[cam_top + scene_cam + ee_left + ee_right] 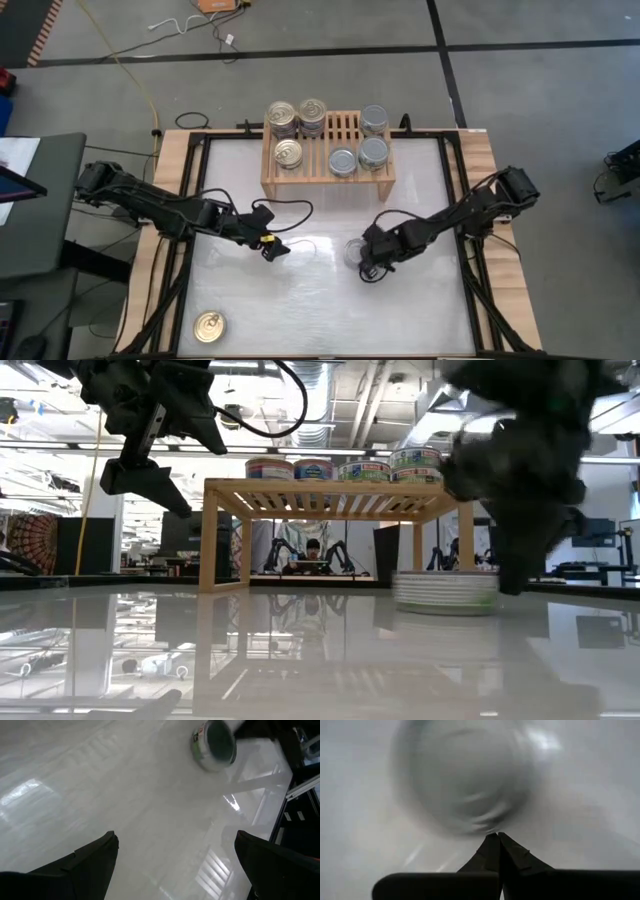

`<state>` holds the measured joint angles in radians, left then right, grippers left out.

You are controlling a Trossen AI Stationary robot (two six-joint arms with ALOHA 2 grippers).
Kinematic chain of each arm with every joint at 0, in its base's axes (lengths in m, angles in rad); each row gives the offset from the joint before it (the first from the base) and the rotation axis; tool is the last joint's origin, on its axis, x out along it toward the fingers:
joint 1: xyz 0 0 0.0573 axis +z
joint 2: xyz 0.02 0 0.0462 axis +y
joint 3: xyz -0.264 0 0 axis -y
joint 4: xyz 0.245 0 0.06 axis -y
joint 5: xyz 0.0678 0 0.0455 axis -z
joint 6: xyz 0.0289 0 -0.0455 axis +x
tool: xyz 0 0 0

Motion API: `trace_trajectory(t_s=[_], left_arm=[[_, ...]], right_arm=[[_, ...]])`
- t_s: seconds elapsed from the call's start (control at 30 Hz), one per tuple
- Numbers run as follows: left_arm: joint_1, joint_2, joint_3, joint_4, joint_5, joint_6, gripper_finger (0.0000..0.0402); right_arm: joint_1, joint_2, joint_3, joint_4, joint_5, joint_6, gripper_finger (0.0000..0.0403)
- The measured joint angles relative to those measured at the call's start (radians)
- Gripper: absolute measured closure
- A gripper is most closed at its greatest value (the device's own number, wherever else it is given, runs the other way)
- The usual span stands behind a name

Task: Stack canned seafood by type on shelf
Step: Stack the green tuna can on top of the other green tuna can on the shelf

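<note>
Pickup of the silver-topped tin looks to be the step in hand; it lies flat on the white surface, well short of the shelf; right pincer sits beside it, fingers together, holding nothing; left pincer hangs apart, empty; next move calls for opening before gripping.
</note>
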<state>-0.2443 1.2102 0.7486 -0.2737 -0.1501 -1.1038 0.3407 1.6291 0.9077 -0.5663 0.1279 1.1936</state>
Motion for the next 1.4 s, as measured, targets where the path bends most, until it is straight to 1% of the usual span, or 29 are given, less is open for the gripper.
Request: trace_trajectory(t_s=[0.07, 0.1, 0.13, 0.2, 0.3, 0.43, 0.47, 0.5, 0.57, 0.63, 0.7, 0.77, 0.8, 0.83, 0.9, 0.93, 1.03, 1.1, 1.17, 1.23, 1.33, 1.4], left_arm=[[0.0, 0.0, 0.0, 0.0, 0.0, 0.0, 0.0019], [0.0, 0.0, 0.0, 0.0, 0.0, 0.0, 0.0019], [0.0, 0.0, 0.0, 0.0, 0.0, 0.0, 0.0019], [0.0, 0.0, 0.0, 0.0, 0.0, 0.0, 0.0019], [0.0, 0.0, 0.0, 0.0, 0.0, 0.0, 0.0019], [0.0, 0.0, 0.0, 0.0, 0.0, 0.0, 0.0019], [0.0, 0.0, 0.0, 0.0, 0.0, 0.0, 0.0019], [0.0, 0.0, 0.0, 0.0, 0.0, 0.0, 0.0019], [0.0, 0.0, 0.0, 0.0, -0.001, 0.0, 0.0019], [0.0, 0.0, 0.0, 0.0, -0.008, 0.0, 0.0019], [0.0, 0.0, 0.0, 0.0, -0.009, 0.0, 0.0019], [0.0, 0.0, 0.0, 0.0, -0.011, 0.0, 0.0019], [0.0, 0.0, 0.0, 0.0, -0.011, 0.0, 0.0019], [0.0, 0.0, 0.0, 0.0, -0.011, 0.0, 0.0019], [0.0, 0.0, 0.0, 0.001, -0.011, 0.0, 0.0019], [0.0, 0.0, 0.0, 0.001, -0.011, 0.0, 0.0019], [0.0, 0.0, 0.0, 0.001, -0.012, 0.0, 0.0019], [-0.001, 0.0, 0.0, 0.002, -0.012, -0.005, 0.0019], [-0.004, 0.0, 0.0, 0.002, -0.014, -0.006, 0.0019], [-0.005, 0.0, 0.0, 0.002, -0.014, -0.008, 0.0019], [-0.005, 0.0, 0.0, 0.001, -0.015, -0.015, 0.0019], [-0.005, 0.0, 0.0, 0.001, -0.015, -0.017, 0.0019]], right_arm=[[0.0, 0.0, 0.0, 0.148, -0.104, -0.108, 0.0383], [0.003, 0.0, 0.002, 0.22, -0.134, -0.161, 0.0383], [0.01, 0.0, 0.002, 0.28, -0.144, -0.208, 0.0383], [0.018, -0.001, 0.002, 0.356, -0.146, -0.25, 0.0383], [0.013, -0.001, 0.002, 0.328, -0.152, -0.204, 0.0383], [-0.003, -0.001, 0.002, 0.142, -0.147, -0.106, 0.0383], [-0.007, -0.001, 0.002, 0.097, -0.133, -0.085, 0.0383], [-0.009, -0.001, 0.002, 0.054, -0.097, -0.062, 0.0383], [-0.01, 0.0, 0.0, 0.002, 0.01, -0.016, 0.0383], [-0.012, 0.0, 0.0, 0.028, 0.098, -0.012, 0.0383], [-0.019, 0.006, 0.001, 0.098, 0.115, -0.036, 0.0383], [-0.026, 0.024, 0.002, 0.179, 0.076, -0.054, 0.0384], [-0.027, 0.04, 0.002, 0.216, 0.037, -0.07, 0.0385], [-0.027, 0.058, 0.002, 0.26, -0.022, -0.089, 0.0385], [-0.03, 0.092, 0.001, 0.374, -0.172, -0.155, 0.0386], [-0.03, 0.106, 0.001, 0.426, -0.212, -0.182, 0.0386], [-0.019, 0.128, 0.002, 0.508, -0.232, -0.22, 0.0385], [-0.023, 0.128, 0.002, 0.472, -0.232, -0.203, 0.0385], [-0.03, 0.124, 0.002, 0.4, -0.216, -0.162, 0.0385], [-0.035, 0.121, 0.002, 0.318, -0.164, -0.12, 0.0385], [-0.031, 0.12, 0.005, 0.255, -0.028, -0.058, 0.0385], [-0.02, 0.126, 0.004, 0.28, 0.038, -0.046, 0.0385]])
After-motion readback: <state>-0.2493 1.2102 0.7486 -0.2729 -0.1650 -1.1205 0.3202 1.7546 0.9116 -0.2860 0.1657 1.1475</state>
